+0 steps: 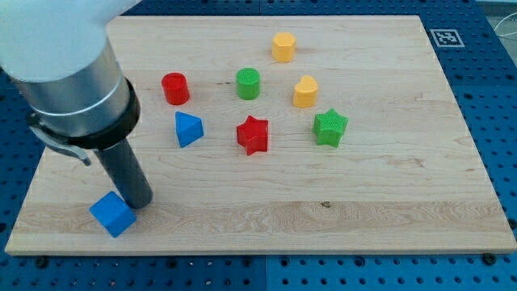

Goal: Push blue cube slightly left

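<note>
Eight coloured blocks lie on the wooden table (388, 202) in the single camera view. The blue cube (111, 214) sits at the lower left of the frame, close to the table's bottom-left corner and well apart from the rest. My tip (139, 202) stands just to the cube's right, touching or all but touching its upper right edge; the contact itself is too fine to call. There are no fingers on this arm, only the straight dark rod, so nothing opens, closes or holds anything.

Further up, a blue triangular block (187, 128) lies left of centre, with a red cylinder (174, 88) above it. A green cylinder (248, 83) sits near the top centre, a red star (253, 134) below it, and a green star (330, 127) to the right. Two yellow blocks complete the set: a hexagonal one (283, 47) at the top and a rounded one (305, 91) below it, whose exact shape I cannot make out.

As I judge it, the step in hand is the push itself, with the tip already placed on the correct side. The next move calls for a short, gentle slide toward the frame's left, aimed through the cube's middle so that it does not spin, and stopped early because the table's left edge is near.
</note>
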{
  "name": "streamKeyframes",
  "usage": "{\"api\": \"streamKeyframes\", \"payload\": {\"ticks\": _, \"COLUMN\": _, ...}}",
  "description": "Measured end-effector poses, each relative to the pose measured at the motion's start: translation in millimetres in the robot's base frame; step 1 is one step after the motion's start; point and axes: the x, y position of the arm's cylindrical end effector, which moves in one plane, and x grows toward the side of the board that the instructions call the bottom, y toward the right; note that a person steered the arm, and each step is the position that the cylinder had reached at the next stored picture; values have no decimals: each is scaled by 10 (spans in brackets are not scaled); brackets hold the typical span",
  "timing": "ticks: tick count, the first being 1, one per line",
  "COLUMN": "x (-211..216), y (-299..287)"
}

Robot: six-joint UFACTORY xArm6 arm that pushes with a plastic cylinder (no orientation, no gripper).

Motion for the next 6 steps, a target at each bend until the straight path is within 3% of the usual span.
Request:
{"api": "streamKeyframes", "payload": {"ticks": 2, "x": 152, "y": 268}}
{"api": "streamKeyframes", "payload": {"ticks": 6, "x": 260, "y": -180}}
